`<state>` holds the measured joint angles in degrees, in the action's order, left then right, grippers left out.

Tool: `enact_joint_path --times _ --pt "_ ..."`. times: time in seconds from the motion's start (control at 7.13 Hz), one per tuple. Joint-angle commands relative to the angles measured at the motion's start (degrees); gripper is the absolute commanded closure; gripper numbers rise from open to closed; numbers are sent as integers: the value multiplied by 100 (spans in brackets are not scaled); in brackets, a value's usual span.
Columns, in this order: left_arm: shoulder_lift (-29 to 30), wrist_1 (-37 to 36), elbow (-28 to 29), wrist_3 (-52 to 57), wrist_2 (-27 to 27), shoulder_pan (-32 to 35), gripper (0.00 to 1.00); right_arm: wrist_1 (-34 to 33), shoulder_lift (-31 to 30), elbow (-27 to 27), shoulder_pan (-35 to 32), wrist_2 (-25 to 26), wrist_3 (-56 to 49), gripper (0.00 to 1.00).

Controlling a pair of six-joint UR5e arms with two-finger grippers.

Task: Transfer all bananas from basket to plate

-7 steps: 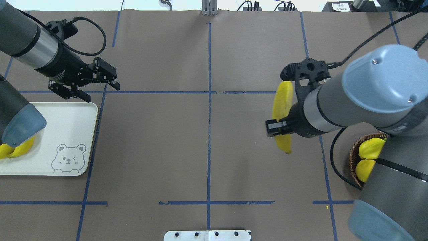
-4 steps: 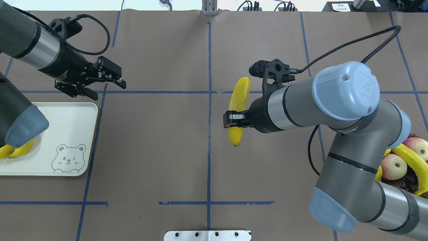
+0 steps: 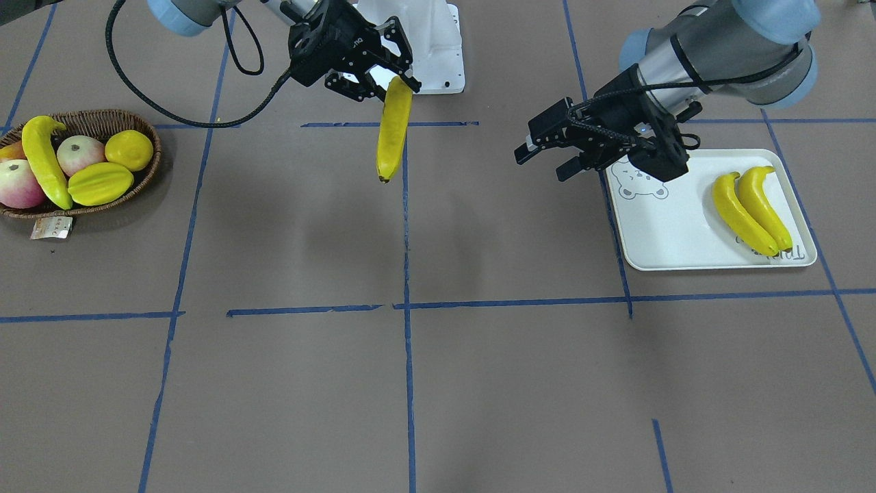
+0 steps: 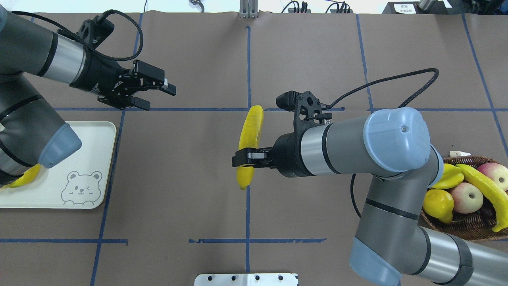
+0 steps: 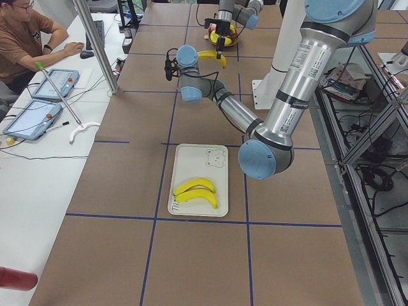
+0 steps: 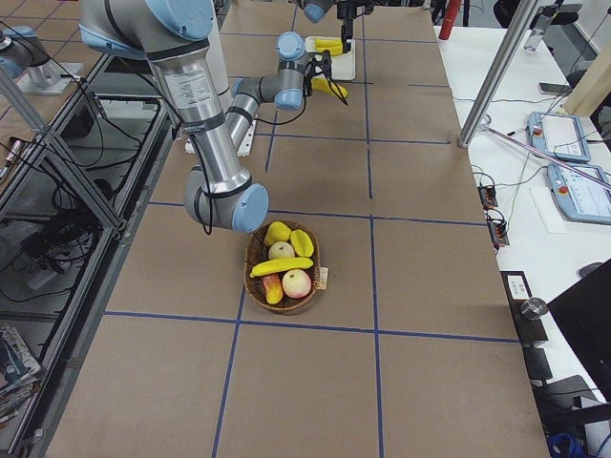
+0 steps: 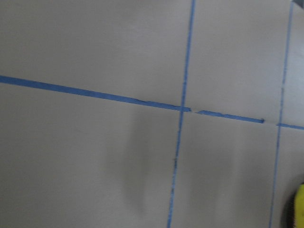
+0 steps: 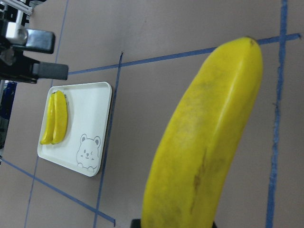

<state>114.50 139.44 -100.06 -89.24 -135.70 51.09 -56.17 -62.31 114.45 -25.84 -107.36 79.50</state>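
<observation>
My right gripper (image 4: 243, 157) is shut on a banana (image 4: 250, 133) and holds it in the air over the table's centre line; the same banana (image 8: 209, 142) fills the right wrist view. My left gripper (image 4: 155, 96) hangs open and empty, a little beyond the plate's far right corner. The plate (image 3: 671, 229) carries two bananas (image 3: 749, 209) side by side. The basket (image 3: 102, 116) holds one more banana (image 3: 42, 161) among other fruit.
The basket also holds two apples (image 3: 79, 152), a starfruit (image 3: 99, 183) and a lemon (image 3: 130, 149); a paper tag (image 3: 51, 228) lies by its rim. The white robot base (image 4: 246, 279) sits at the near table edge. A person (image 5: 29, 38) sits at a side desk.
My right arm has carried the banana leftward, from near the basket to the table's centre. My open left gripper has moved right, away from the plate.
</observation>
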Motion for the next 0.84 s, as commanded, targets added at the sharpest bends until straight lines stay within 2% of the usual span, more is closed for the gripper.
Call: enact_joint_path --times 0.0,0.28,0.7 --pt "457 819 268 -1108 130 -142 1 814 0 -151 193 205 74 98" --pt "521 1660 268 -1987 1285 -973 1 1212 0 -160 298 486 320 98" --pt "512 1727 259 -2185 1353 -1110 1 1231 18 -142 299 496 338 98"
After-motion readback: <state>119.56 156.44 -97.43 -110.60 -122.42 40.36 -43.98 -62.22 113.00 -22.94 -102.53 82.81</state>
